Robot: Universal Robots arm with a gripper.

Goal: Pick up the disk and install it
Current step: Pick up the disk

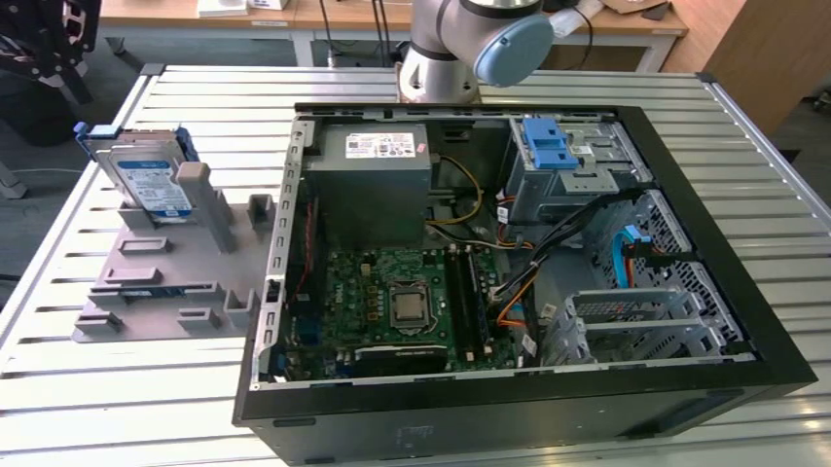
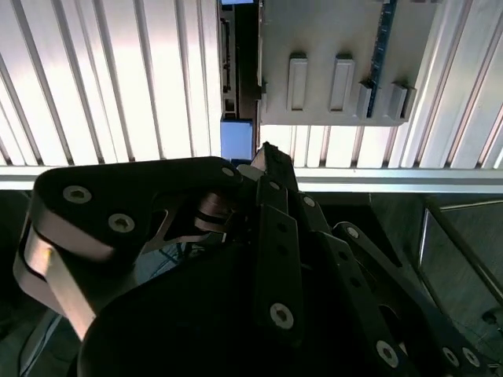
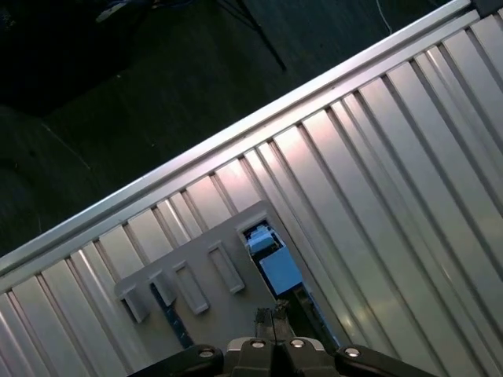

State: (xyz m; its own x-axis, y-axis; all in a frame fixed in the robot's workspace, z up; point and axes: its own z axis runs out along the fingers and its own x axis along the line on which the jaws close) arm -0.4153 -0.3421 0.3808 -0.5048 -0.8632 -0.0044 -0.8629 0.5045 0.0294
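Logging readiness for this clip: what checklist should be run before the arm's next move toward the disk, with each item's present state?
1. Disk upright in the grey holder: ok.
2. End effector empty: ok, it holds nothing.
3. End effector open for a grasp: not ok, it looks shut.
4. End effector near the disk: ok, in the first wrist view it hangs above the holder, apart from the disk.
5. Computer case open on top: ok.
6. Blue-latched drive bay free inside: cannot tell.
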